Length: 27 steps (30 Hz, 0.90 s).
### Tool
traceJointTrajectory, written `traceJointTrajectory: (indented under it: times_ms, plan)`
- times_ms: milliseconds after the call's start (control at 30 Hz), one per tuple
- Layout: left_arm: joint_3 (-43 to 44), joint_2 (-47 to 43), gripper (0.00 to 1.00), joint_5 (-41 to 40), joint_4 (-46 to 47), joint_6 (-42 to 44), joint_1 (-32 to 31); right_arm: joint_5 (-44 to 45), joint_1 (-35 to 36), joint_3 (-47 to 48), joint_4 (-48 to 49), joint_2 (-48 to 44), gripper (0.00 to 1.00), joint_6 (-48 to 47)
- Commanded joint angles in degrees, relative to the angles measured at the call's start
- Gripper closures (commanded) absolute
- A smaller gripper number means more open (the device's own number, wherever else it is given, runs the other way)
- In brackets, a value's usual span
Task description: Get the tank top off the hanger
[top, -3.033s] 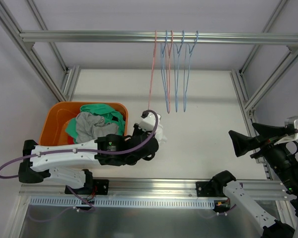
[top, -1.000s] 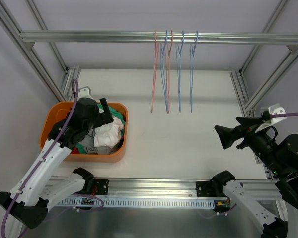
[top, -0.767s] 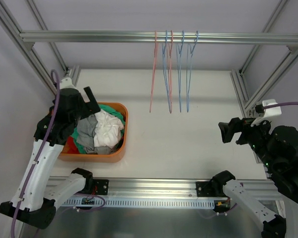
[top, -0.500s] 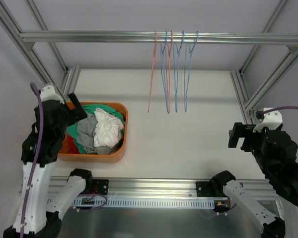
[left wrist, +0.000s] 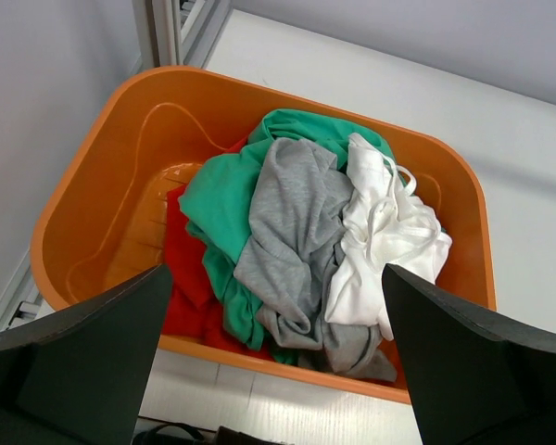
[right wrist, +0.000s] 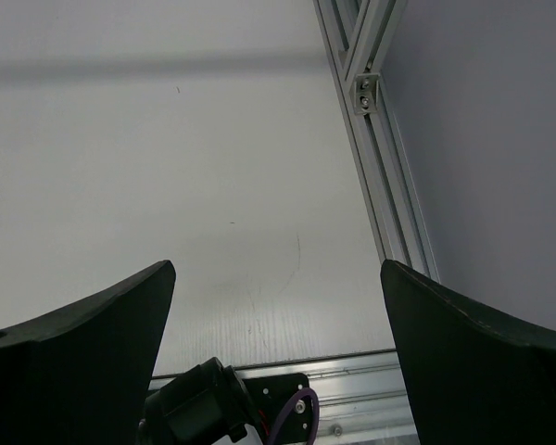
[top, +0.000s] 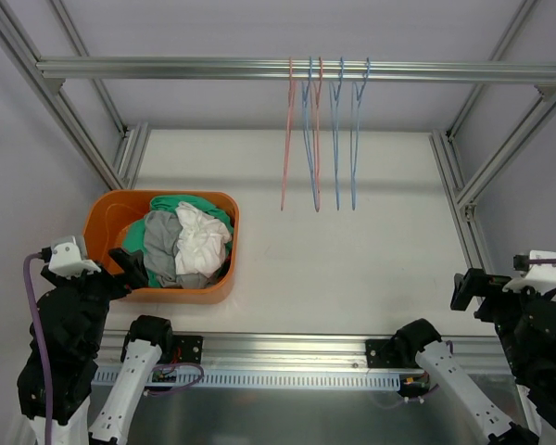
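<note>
**A:** Where is the white tank top [top: 202, 243]?

**B:** Inside the orange bin [top: 224, 289]. It lies on the right side of the heap there, touching a grey garment [top: 157, 239]. A green garment [top: 181, 202] and a red garment [left wrist: 181, 269] lie under and beside them. Nothing grips it.

**A:** And the left tool?

**B:** The left tool [top: 130, 267] hovers over the bin's near left corner with its jaws spread fully wide and nothing between them. In its wrist view the heap shows between the two fingers, below them and apart from them. The tank top sits nearer the right finger.

**A:** The right tool?

**B:** The right tool [top: 468, 289] is well apart from the bin, off to its right near the frame. Its jaws are just as wide and hold nothing, with only the worktop [right wrist: 167, 139] beneath.

**A:** The hangers?

**B:** The pink and blue hangers [top: 317, 139] hang on the rail [top: 167, 68], beyond the bin and to its right. They are well apart from the tank top.
</note>
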Motion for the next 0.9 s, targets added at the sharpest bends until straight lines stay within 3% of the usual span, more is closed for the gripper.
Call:
traceJointTrajectory:
  times_ms: [0, 400, 867]
  plan:
    - [0.28, -1.56, 0.01, 2.52, -1.77, 1.9, 0.21, 2.55, -0.13, 0.73, 0.17, -0.57, 0.0, -0.62]
    - [-0.07, -0.86, 0.01, 3.66, -1.95, 1.28, 0.21, -0.26, -0.22, -1.47, 5.8, -0.13, 0.01, -2.03]
    - [-2.71, -1.21, 0.01, 12.97, 0.16, 1.73, 0.21, -0.17, -0.22, -5.42, 8.61, -0.04, 0.01, -1.24]
